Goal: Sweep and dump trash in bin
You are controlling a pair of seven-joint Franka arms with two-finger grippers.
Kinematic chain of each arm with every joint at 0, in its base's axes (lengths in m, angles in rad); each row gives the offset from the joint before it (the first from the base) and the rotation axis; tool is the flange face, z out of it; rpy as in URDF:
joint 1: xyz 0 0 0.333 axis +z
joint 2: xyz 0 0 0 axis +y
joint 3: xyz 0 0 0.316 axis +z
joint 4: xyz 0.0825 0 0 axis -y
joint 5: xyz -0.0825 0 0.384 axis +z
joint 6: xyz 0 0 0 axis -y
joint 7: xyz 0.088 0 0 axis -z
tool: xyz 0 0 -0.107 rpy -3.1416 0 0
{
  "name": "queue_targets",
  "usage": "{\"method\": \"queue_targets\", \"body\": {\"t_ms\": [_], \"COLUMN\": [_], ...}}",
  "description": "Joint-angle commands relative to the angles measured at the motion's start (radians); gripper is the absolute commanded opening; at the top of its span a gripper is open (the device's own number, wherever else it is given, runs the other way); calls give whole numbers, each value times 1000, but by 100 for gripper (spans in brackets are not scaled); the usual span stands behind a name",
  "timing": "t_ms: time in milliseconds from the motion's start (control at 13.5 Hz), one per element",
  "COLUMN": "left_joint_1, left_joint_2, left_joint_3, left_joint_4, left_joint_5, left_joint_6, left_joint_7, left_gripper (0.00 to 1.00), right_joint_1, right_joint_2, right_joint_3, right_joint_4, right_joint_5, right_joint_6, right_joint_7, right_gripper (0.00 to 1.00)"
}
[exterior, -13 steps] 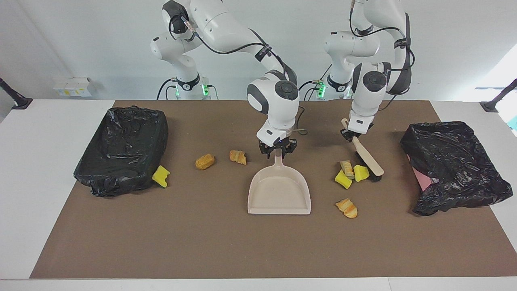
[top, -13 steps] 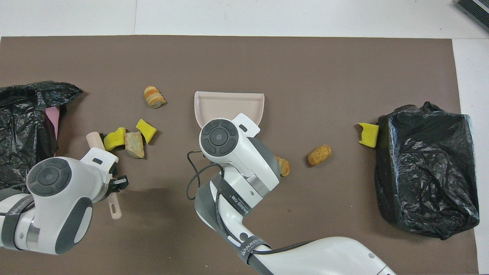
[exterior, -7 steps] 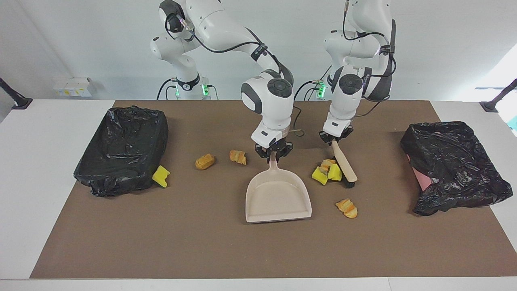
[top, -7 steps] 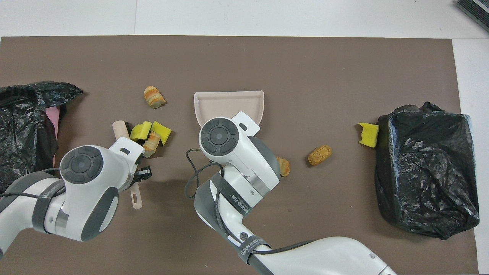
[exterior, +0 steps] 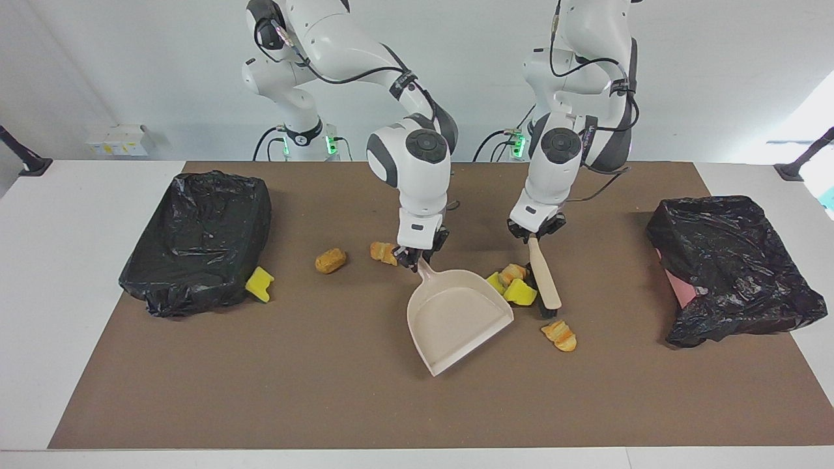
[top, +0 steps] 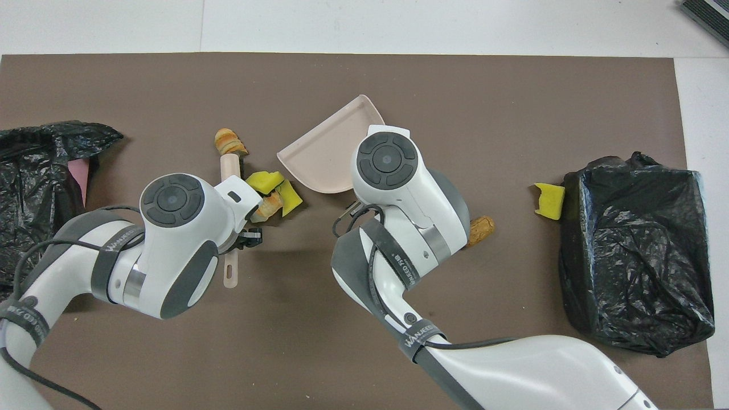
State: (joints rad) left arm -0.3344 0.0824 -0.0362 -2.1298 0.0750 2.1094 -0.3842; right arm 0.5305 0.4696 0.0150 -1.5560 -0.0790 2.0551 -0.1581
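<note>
Item: my right gripper (exterior: 417, 259) pinches the beige plastic dustpan (exterior: 456, 322) by its handle; my left gripper (exterior: 535, 232) clamps the beige-handled brush (exterior: 544, 280). Yellow and tan trash chunks (exterior: 513, 285) lie between both.

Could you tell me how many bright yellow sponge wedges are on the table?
3 yellow wedges: two between the beige dustpan and the wooden brush, one against the black-bagged bin at the right arm's end.

Both arms are being held bent low over the table, the left gripper (exterior: 535, 232) and right gripper (exterior: 417, 259) clamped shut.
</note>
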Motion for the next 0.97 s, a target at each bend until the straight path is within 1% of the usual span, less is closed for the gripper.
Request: {"method": "queue_targets", "body": {"t_ms": [0, 149, 297, 446, 520, 594, 743, 817, 891], "left_joint_1": [70, 113, 150, 202, 219, 222, 224, 222, 222], "left_joint_2": [11, 22, 59, 101, 114, 134, 192, 239, 285], "left_joint_3": [4, 3, 3, 3, 3, 3, 3, 3, 1], "left_joint_4": [54, 92, 148, 212, 220, 232, 293, 345, 376], "left_joint_5": [6, 6, 6, 8, 46, 96, 158, 186, 201], "left_joint_6": [-31, -31, -26, -17, 10, 41, 52, 46, 47], "left_joint_7": [123, 188, 267, 353, 411, 427, 429, 430, 444], "left_gripper": [0, 0, 0, 0, 0, 0, 0, 0, 0], "right_joint_1": [-32, -70, -115, -125, -122, -124, -126, -124, -113], "right_joint_2": [-14, -20, -28, -46, -61, -66, -66, -60, -54], "right_joint_3": [7, 8, 11, 13, 14, 14, 13, 14, 13], "right_joint_4": [-6, -4, -6, -36, -65, -74, -105, -110, -108], "right_joint_5": [-83, -105, -104, -102, -102, -102, -101, -102, -110], "right_joint_6": [-7, 9, 13, 11, 14, 11, 11, 13, 23], "right_joint_7": [-173, -275, -439, -608, -685, -755, -952, -983, -986], "right_gripper": [0, 0, 0, 0, 0, 0, 0, 0, 0]}}
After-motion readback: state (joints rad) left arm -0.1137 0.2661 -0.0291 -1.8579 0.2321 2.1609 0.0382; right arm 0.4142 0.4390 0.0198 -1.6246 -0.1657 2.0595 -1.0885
